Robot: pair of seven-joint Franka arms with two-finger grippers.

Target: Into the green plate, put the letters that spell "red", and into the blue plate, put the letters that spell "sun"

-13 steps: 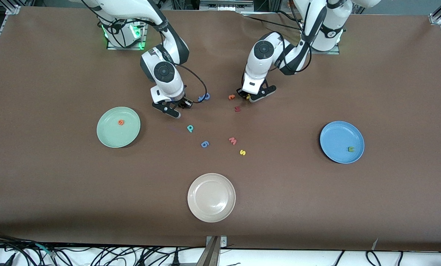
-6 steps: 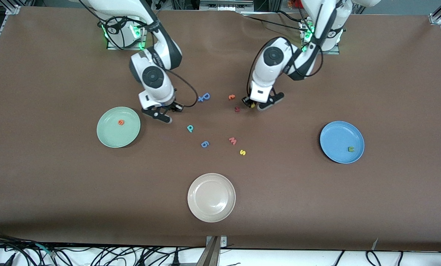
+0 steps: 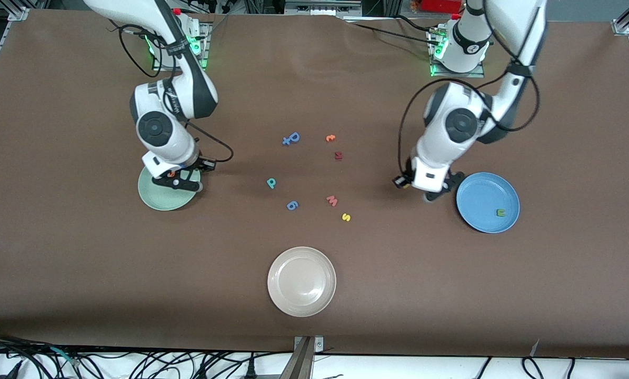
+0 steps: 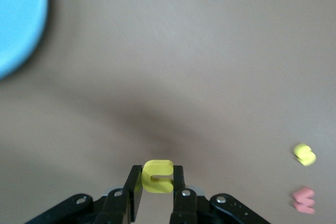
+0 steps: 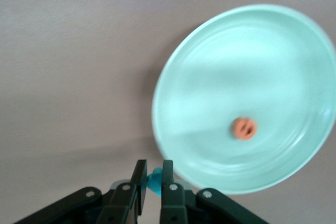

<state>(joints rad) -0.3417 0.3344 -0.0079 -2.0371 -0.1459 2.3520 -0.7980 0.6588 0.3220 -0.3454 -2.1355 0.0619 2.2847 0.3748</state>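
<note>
My right gripper (image 5: 152, 179) is shut on a small teal letter (image 5: 155, 178), mostly hidden by the fingers, and hangs over the rim of the green plate (image 5: 220, 66). An orange "e" (image 5: 244, 128) lies in that plate (image 3: 159, 199). My left gripper (image 4: 157, 178) is shut on the yellow arch-shaped letter (image 4: 157, 176); it hangs over bare table beside the blue plate (image 3: 482, 197), which holds the green U-shaped letter (image 3: 500, 212). In mid-table lie the teal "d" (image 3: 271, 182) and the yellow "s" (image 3: 346, 217).
Two blue letters (image 3: 291, 138) (image 3: 292, 205), another orange letter (image 3: 330, 138), a dark red letter (image 3: 338, 155) and a pink "w" (image 3: 332, 200) lie mid-table. A cream-white plate (image 3: 301, 281) sits nearer the front camera.
Both arms left mid-table. The right gripper carried the teal letter to the green plate's rim. The left gripper carried the yellow letter almost to the blue plate.
</note>
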